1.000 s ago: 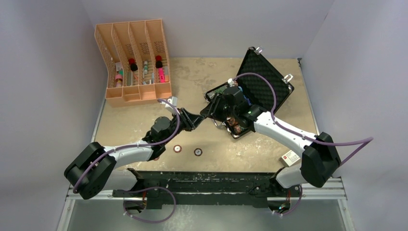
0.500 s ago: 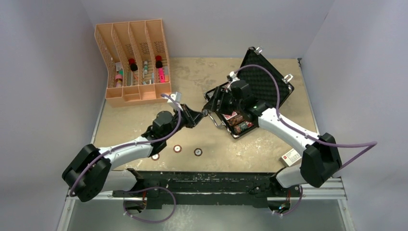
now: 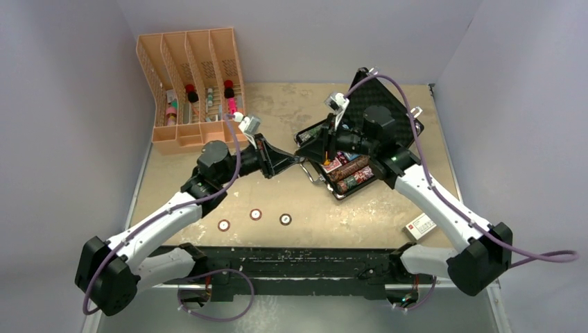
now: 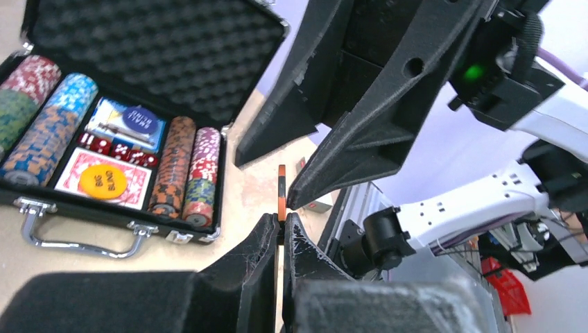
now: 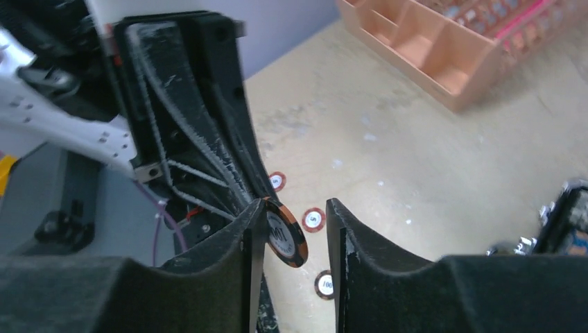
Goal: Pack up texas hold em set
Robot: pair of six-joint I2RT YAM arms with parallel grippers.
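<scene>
The black briefcase [image 3: 392, 111] lies open at the right of the table, with rows of coloured chips [image 4: 43, 132], a red-backed card deck [image 4: 73, 182] and an orange disc inside. My left gripper [image 3: 299, 159] [image 4: 281, 222] is shut on an orange-and-black chip [image 4: 281, 191] [image 5: 286, 237], held edge-up in the air just left of the case. My right gripper [image 3: 321, 148] [image 5: 295, 208] faces it, open, its jaws standing either side of that chip. The chip sits close against one right finger [image 5: 253, 222]. Loose chips [image 3: 256, 215] [image 5: 314, 219] lie on the table near the front.
An orange four-slot rack [image 3: 194, 90] [image 5: 451, 55] with bottles stands at the back left. A small white-and-red box [image 3: 420, 225] lies at the front right. The case's raised foam-lined lid [image 4: 152, 41] stands behind the right arm.
My left gripper has shut on the chip and moved up. My right gripper has pulled back off the case and turned to meet it.
</scene>
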